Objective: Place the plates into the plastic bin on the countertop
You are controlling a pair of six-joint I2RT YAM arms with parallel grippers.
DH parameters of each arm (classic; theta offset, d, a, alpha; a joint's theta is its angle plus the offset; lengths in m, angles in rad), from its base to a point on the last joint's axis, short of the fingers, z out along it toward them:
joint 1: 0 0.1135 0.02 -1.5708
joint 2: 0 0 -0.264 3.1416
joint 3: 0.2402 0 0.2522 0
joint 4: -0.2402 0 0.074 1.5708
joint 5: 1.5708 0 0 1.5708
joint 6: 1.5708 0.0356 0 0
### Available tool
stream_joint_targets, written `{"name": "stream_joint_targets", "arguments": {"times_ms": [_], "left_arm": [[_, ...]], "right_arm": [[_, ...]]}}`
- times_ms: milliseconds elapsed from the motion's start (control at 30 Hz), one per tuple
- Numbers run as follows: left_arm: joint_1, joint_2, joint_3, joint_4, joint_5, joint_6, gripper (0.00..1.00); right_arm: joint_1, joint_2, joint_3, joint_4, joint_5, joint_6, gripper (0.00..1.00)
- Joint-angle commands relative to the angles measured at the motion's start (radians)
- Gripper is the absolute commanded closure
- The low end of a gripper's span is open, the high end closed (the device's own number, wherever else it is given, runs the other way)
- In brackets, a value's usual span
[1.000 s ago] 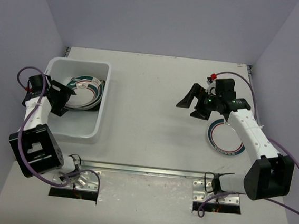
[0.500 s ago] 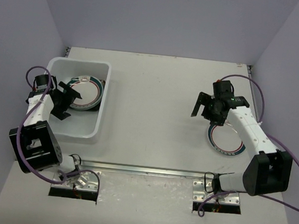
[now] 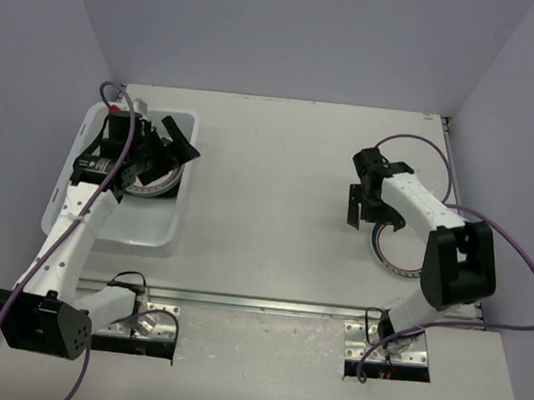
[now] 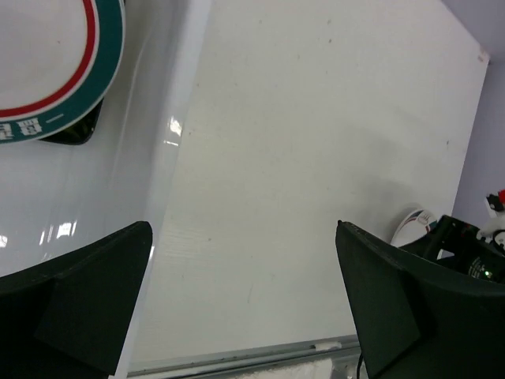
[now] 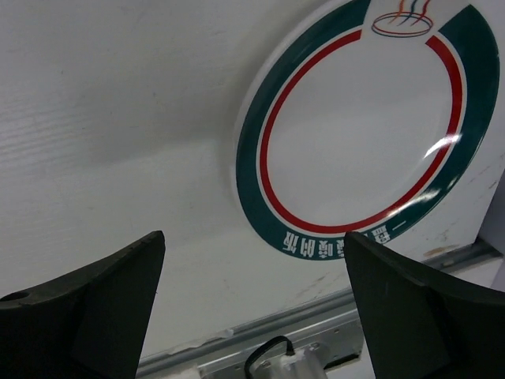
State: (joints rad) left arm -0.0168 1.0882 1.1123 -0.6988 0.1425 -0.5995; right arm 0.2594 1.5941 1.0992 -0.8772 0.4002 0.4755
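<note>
Top external: plastic bin (image 3: 140,224) holds plates (image 3: 158,182).

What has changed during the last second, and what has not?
The left arm stretched out and carried the left pincer, open, from the left side of the plastic bin to its far right corner. The right pincer turned from pointing left to pointing down and came nearer, over the left rim of the plate on the countertop. Nothing was grasped. The bin, the plates inside it and that plate stayed put.
</note>
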Motion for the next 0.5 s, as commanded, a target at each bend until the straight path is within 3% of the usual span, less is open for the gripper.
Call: {"name": "stream_joint_targets", "arguments": {"times_ms": [0, 267, 467], "left_arm": [[-0.060, 0.052, -0.046, -0.009, -0.009, 0.006, 0.00], [-0.071, 0.102, -0.036, -0.017, 0.098, 0.104, 0.00], [-0.071, 0.119, -0.018, -0.030, 0.100, 0.129, 0.00]], "right_arm": [[0.079, 0.102, 0.033, 0.015, 0.168, -0.045, 0.09], [0.107, 0.308, 0.052, 0.060, 0.311, -0.077, 0.32], [0.106, 0.377, 0.017, 0.116, 0.311, -0.090, 0.47]]}}
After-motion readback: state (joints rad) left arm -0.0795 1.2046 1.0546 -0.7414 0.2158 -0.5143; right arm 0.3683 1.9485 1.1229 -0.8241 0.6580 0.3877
